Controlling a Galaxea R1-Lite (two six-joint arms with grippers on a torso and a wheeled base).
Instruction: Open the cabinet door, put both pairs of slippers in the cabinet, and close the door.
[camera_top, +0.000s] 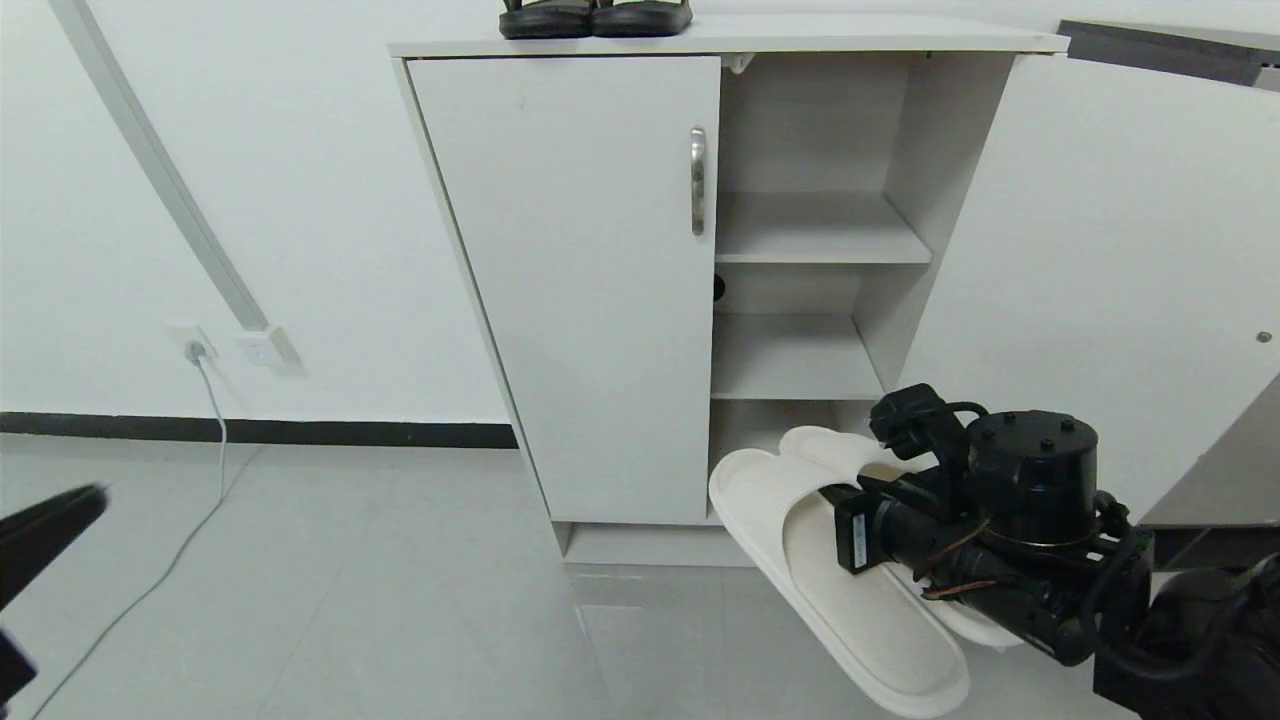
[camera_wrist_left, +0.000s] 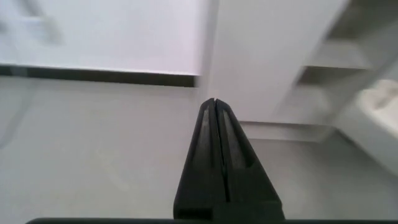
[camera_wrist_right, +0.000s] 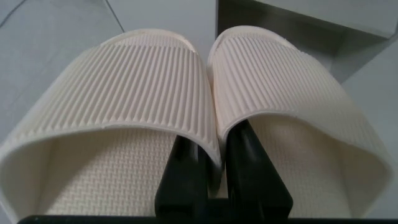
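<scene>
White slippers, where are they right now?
Head view, lower right: the white slippers are held in the right gripper, just in front of the cabinet's open bottom compartment.

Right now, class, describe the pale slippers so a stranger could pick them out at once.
Find the tall white cabinet with its right side open. Low in front of that opening, the right gripper holds the white slippers side by side. Unlike the black slippers on the cabinet's top, these are pale, ribbed and held off the floor.
</scene>
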